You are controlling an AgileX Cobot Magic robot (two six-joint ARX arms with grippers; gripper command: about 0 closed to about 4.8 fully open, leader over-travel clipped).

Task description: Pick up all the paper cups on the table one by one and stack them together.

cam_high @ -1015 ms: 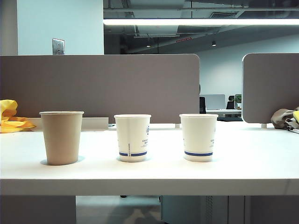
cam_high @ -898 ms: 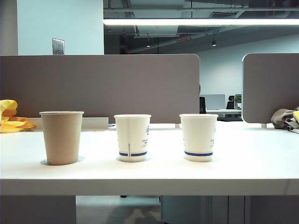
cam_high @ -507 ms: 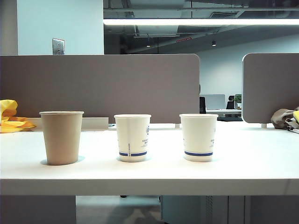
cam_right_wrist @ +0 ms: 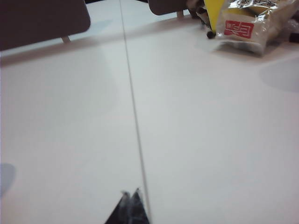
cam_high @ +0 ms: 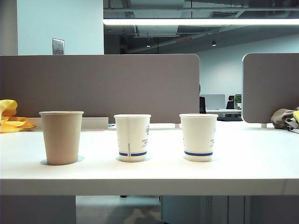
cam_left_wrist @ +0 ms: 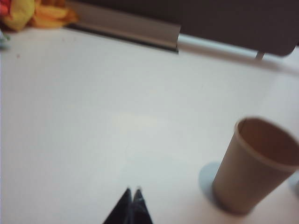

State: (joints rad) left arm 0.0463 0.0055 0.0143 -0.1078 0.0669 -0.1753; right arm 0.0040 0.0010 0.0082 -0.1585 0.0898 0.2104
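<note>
Cups stand in a row on the white table (cam_high: 243, 168), all upright and apart from one another: the brown cup (cam_high: 61, 137) on the left, a white cup (cam_high: 132, 137) in the middle, and a second white cup (cam_high: 198, 137) to its right, both with a blue band near the base. Behind them runs a grey-brown partition (cam_high: 100, 86), with a yellow cloth (cam_high: 9, 116) at the far left and a bag (cam_high: 286, 118) at the far right.

Neither arm shows from the front. The left gripper (cam_left_wrist: 131, 192) hangs over bare table with its jaws pressed together, holding nothing; the brown cup (cam_left_wrist: 254, 165) sits a little way off to one side of it. The right gripper (cam_right_wrist: 130, 194) has its jaws closed and empty too, above a seam (cam_right_wrist: 133, 107) in the table, well apart from a snack packet (cam_right_wrist: 240, 28) by the partition.
</note>
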